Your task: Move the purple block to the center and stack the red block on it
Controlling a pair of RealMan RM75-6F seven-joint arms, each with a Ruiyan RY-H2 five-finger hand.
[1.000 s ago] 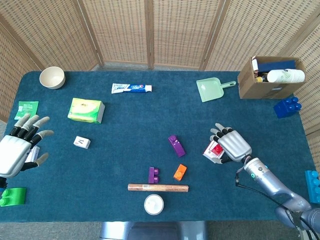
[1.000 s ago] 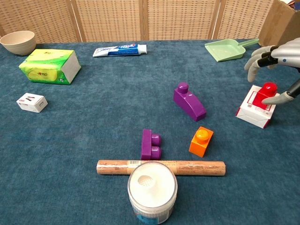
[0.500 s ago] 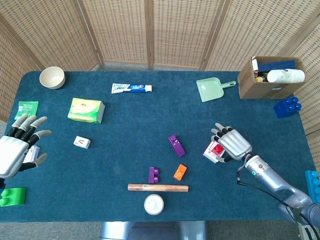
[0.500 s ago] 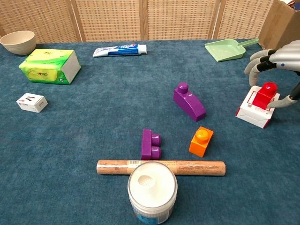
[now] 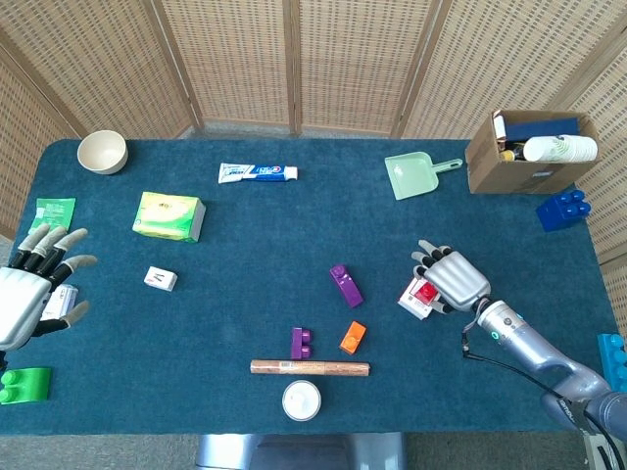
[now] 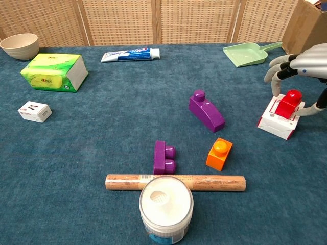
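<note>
Red block [image 6: 292, 99] sits on a small white box [image 6: 278, 120], right hand [image 5: 451, 279] cupped over it.
Fingers apart, grip unclear; purple block [image 5: 345, 285] at its 9 o'clock; left hand [image 5: 29, 294] spread, empty.

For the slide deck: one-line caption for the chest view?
Right hand poised around red block on a small box; purple block waits mid-table.

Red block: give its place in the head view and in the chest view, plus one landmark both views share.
Head view: red block right of centre, on a white carton, under the right hand.
Chest view: red block at the right edge, on that carton.
Shared landmark: the orange block, to its left and nearer the robot.
</note>
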